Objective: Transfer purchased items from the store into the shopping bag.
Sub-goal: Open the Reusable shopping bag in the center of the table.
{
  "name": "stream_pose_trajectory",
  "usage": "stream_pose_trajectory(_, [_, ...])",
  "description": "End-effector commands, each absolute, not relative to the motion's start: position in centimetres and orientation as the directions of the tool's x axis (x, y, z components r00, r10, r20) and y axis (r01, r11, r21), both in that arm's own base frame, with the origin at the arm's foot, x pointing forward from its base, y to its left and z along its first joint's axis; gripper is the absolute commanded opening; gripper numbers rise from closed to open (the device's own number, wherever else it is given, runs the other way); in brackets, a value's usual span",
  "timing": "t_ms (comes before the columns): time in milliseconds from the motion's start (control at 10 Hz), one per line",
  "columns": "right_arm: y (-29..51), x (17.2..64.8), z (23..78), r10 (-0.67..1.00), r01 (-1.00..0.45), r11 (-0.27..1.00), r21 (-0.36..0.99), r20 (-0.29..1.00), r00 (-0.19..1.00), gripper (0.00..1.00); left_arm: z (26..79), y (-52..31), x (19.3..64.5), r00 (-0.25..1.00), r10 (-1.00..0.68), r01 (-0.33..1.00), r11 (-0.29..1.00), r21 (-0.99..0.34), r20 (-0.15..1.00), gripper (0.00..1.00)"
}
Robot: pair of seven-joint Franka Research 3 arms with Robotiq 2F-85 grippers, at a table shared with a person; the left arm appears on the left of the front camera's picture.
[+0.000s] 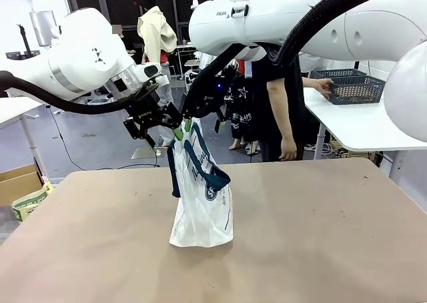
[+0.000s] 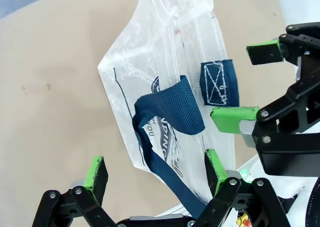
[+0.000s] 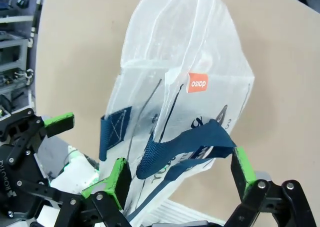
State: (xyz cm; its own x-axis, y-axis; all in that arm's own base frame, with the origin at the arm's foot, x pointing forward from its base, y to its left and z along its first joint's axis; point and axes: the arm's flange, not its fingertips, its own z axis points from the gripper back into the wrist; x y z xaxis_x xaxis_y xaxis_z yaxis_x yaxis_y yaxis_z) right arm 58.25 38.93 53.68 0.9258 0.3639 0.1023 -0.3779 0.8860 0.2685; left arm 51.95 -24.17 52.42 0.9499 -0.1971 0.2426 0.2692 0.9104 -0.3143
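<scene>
BAG: clear plastic shopping bag with navy strap handles [image 1: 202, 206] stood upright mid tan table [image 1: 320, 243] | LEFT: left claw [image 2: 154, 161] spread wide, navy strap [image 2: 170, 112] ran between its fingers, unpinched | RIGHT: right claw [image 3: 179, 161] spread wide astride bag's top, gripped nothing

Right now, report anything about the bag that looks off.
The shopping bag sags askew, mouth collapsed flat instead of open, a navy handle flopped over its side. The left gripper and right gripper stand open at its top.
</scene>
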Motion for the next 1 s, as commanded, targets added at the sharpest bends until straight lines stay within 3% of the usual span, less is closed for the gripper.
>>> stream_pose_trajectory(0, [39.62,58.62,53.64,0.341,-0.342,0.895,0.286,0.056,0.938,1.00,51.51,-23.97,51.89,0.945,-0.216,0.291,0.896,-0.334,0.244,1.00])
stream_pose_trajectory(100, [39.77,58.50,53.29,0.357,-0.354,0.886,0.298,0.047,0.933,1.00,51.43,-24.07,51.95,0.945,-0.219,0.293,0.894,-0.338,0.242,1.00])
stream_pose_trajectory(200, [39.86,58.20,53.06,0.395,-0.397,0.863,0.313,0.074,0.916,0.84,51.43,-24.27,51.96,0.942,-0.226,0.302,0.894,-0.332,0.246,1.00])
stream_pose_trajectory(300, [40.13,58.02,52.92,0.400,-0.384,0.869,0.311,0.016,0.917,0.65,51.43,-24.50,51.94,0.933,-0.233,0.319,0.889,-0.328,0.275,0.96])
stream_pose_trajectory(600, [40.24,57.82,53.06,0.374,-0.345,0.886,0.308,-0.037,0.927,0.06,51.39,-24.59,52.00,0.928,-0.238,0.328,0.886,-0.327,0.287,0.37])
stream_pose_trajectory(800, [40.28,57.70,53.22,0.365,-0.337,0.891,0.305,-0.041,0.930,0.00,51.44,-24.70,51.88,0.926,-0.247,0.336,0.886,-0.321,0.287,0.00])
stream_pose_trajectory(900, [40.21,57.65,53.31,0.365,-0.337,0.891,0.306,-0.040,0.930,0.00,51.42,-24.77,51.85,0.924,-0.250,0.340,0.883,-0.323,0.288,0.00])
